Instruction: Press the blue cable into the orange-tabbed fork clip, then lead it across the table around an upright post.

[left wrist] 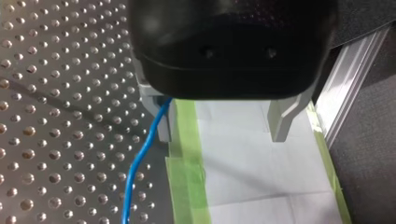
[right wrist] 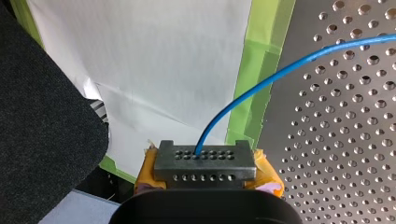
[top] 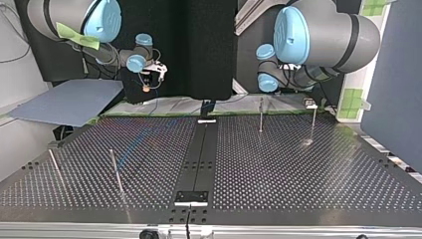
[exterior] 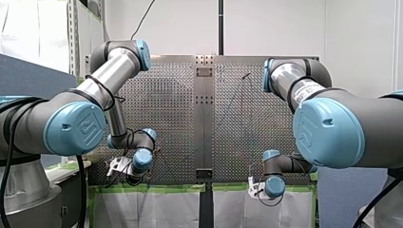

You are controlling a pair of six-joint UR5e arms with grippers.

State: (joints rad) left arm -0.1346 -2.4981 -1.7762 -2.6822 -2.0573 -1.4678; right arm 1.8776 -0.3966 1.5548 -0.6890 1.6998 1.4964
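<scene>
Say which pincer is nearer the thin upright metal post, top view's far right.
Left pincer: at the table edge behind the post; right pincer beyond the centre rail.

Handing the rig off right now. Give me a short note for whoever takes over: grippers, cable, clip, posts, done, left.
My left gripper: open, blue cable running past one finger, unclamped.
My right gripper: shut on the blue cable between yellow pads.
Both hang over the taped paper at the arm-side edge of the table.
Four upright posts stand on the table; the cable's run there is too faint to trace.
The orange-tabbed fork clip shows in no view.
Done: cable gripped. Left, as far as shown: clip pressing, post routing.
</scene>
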